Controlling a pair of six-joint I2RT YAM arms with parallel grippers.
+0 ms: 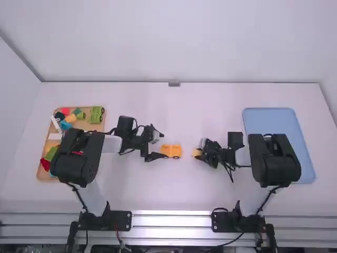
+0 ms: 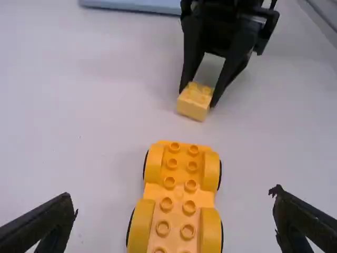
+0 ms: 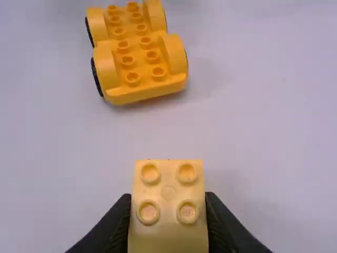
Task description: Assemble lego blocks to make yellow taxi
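1 yellow block (image 3: pixel 168 234) sits pinched inside the right gripper (image 1: pixel 199 151).

We can't see all of the wooden tray (image 1: pixel 86 126) or its bricks (image 1: pixel 51 153) behind the left arm (image 1: pixel 79 158); the right arm (image 1: pixel 275 161) hides part of the blue tray (image 1: pixel 268 120). The left wrist view crops the wheeled base (image 2: pixel 178 195).
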